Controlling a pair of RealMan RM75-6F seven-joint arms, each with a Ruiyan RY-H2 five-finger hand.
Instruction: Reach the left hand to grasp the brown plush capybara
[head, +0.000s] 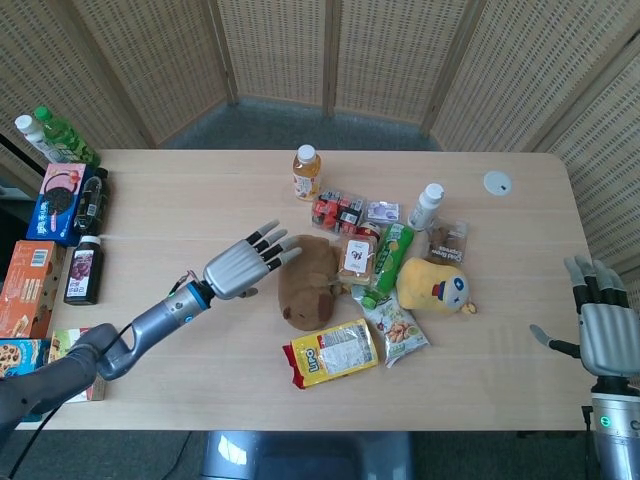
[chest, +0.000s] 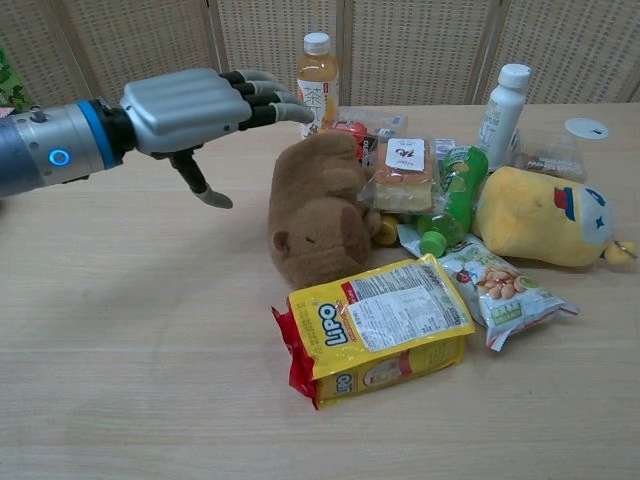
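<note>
Left hand (head: 243, 268) hovered with fingers spread, tips just reaching the brown plush capybara (head: 308, 282) lying mid-table. Right hand (head: 603, 331) sat open off the table's (head: 200, 200) right edge, holding nothing.

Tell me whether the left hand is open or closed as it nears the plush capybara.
Open. The left hand has its fingers extended and thumb hanging apart, holding nothing, just beside the brown capybara.

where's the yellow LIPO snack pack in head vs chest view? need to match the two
Head view: yellow LIPO snack pack lies low and centre, near the table's front edge, just below the brown plush capybara.
Chest view: same pack fills the lower centre foreground.
Shared landmark: the capybara directly behind it in both.
</note>
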